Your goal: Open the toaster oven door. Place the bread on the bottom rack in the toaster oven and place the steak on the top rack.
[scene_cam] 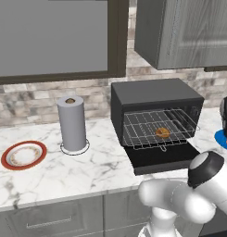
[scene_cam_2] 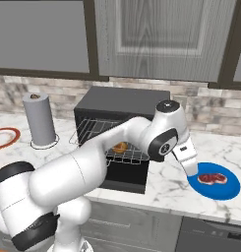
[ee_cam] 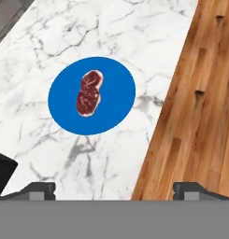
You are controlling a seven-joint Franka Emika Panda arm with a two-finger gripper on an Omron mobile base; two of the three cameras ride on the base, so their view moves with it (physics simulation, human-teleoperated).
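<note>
While spread wide, hand [ee_cam: 114, 187] above steak [ee_cam: 89, 93]; blue plate [ee_cam: 111, 107].

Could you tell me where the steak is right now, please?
The steak lies on the blue plate on the marble counter, right of the toaster oven; in the hand view it sits at the plate's middle.

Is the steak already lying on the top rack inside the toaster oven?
No, the steak lies on the blue plate on the counter, outside the toaster oven.
</note>
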